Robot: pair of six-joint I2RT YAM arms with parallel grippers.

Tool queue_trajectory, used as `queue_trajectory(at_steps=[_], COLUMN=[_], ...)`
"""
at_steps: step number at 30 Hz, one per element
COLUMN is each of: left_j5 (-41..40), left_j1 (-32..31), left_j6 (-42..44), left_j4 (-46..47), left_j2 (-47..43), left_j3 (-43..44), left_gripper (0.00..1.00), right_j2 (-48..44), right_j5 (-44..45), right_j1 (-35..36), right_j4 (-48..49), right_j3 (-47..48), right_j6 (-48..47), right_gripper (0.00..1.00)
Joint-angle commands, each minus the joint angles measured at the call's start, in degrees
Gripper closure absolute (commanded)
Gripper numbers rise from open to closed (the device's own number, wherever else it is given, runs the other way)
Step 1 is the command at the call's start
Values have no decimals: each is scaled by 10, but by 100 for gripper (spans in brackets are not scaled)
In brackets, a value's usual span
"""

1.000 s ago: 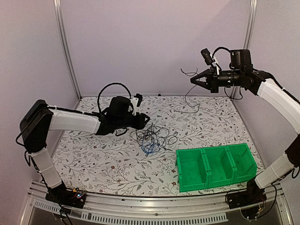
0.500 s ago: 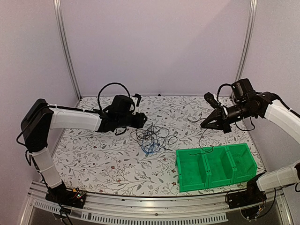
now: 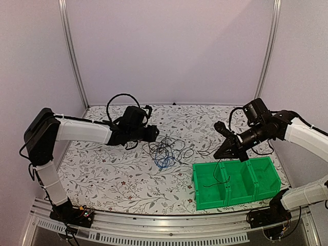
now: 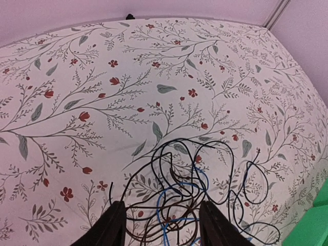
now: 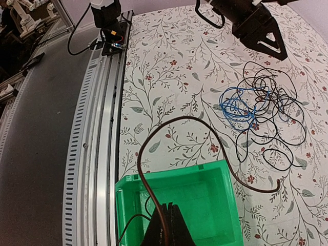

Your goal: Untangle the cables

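A tangle of thin black cables (image 3: pixel 169 148) with one blue cable (image 3: pixel 164 163) lies mid-table, also in the left wrist view (image 4: pixel 205 169) and the right wrist view (image 5: pixel 266 113). My left gripper (image 3: pixel 158 134) hovers open at the tangle's left edge, its fingertips either side of the loops (image 4: pixel 161 205). My right gripper (image 3: pixel 219 154) (image 5: pixel 169 206) is shut on a separate dark cable (image 5: pixel 177 119). It hangs over the left compartment of the green bin (image 3: pixel 195 184). One part of that cable drops into the bin; the other arcs out over the table.
The green bin (image 5: pixel 169 177) has three compartments and stands at the near right. An aluminium rail (image 3: pixel 154 225) runs along the table's near edge. The left arm's base (image 5: pixel 110 20) is bolted to it. Walls close in the back and sides.
My right arm has come down from high at the back right, carrying the dark cable forward to above the green bin. The left arm has barely moved.
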Motion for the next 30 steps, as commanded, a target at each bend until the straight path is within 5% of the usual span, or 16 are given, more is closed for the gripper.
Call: queue_trajectory(at_steps=[1, 30], left_j5=[-27, -45], left_j1=[6, 7], left_j6=[-6, -34], left_j4=[-27, -16], left_j2=[-20, -32], left_j3=[-15, -56], left_gripper=[52, 52], right_j2=[11, 65], right_j5=[28, 125], right_j1=[27, 61], right_j4=[37, -68], right_j3=[-23, -38], right_j6=[11, -71], right_gripper=[100, 100])
